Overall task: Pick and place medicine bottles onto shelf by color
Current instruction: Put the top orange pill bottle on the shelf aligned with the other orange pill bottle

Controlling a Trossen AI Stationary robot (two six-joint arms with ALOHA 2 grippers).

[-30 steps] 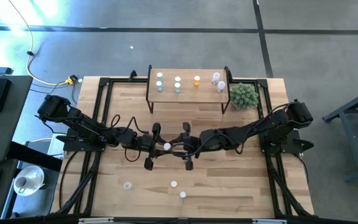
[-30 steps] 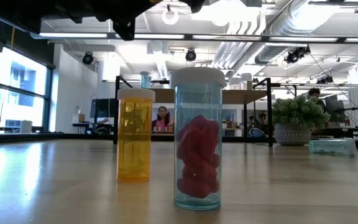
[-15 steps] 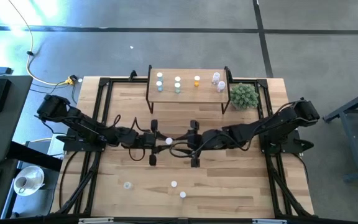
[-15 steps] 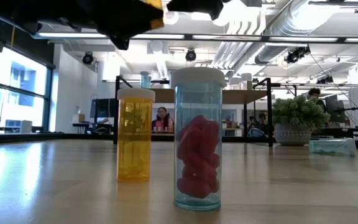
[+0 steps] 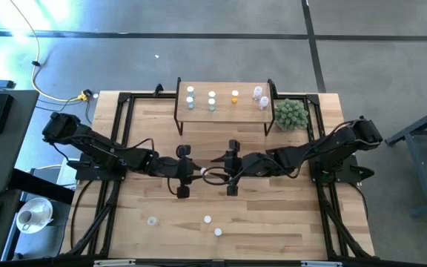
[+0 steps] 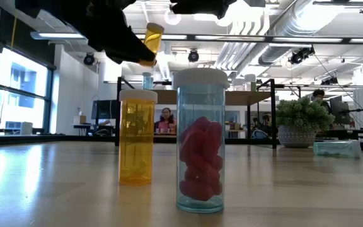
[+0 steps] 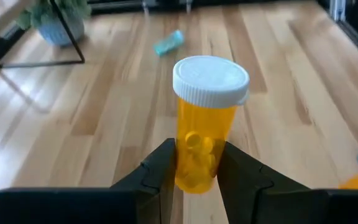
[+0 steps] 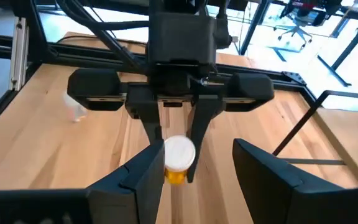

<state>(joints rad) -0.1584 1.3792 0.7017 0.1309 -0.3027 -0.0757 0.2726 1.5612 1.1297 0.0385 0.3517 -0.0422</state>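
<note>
An orange medicine bottle (image 7: 202, 140) with a white cap hangs above the table's middle, with my left gripper (image 5: 196, 172) shut on it. My right gripper (image 5: 216, 167) faces it from the right, open, its fingers (image 8: 149, 167) apart from the bottle (image 8: 179, 155). The shelf (image 5: 224, 105) at the far edge carries several bottles standing on their bases. Three more bottles (image 5: 207, 219) stand near the front edge, among them an orange one (image 6: 136, 135) and a clear blue one (image 6: 200, 142). My left gripper pinches the orange bottle's lower body (image 7: 194, 167) between its two fingers. The fingers come from the table's left, slanting down, and lie across the bottle. The bottle is lifted clear, close to upright with its cap (image 6: 154, 28) on top.
A potted green plant (image 5: 290, 113) stands right of the shelf. A light blue bottle (image 7: 168, 42) lies on its side on the table near it. Black frame rails (image 5: 117, 148) run along both sides.
My right gripper has shifted only a little and stays close to the orange bottle. My left gripper has tipped at the wrist and moved lower, and the bottle has come down into the low view, cap up.
</note>
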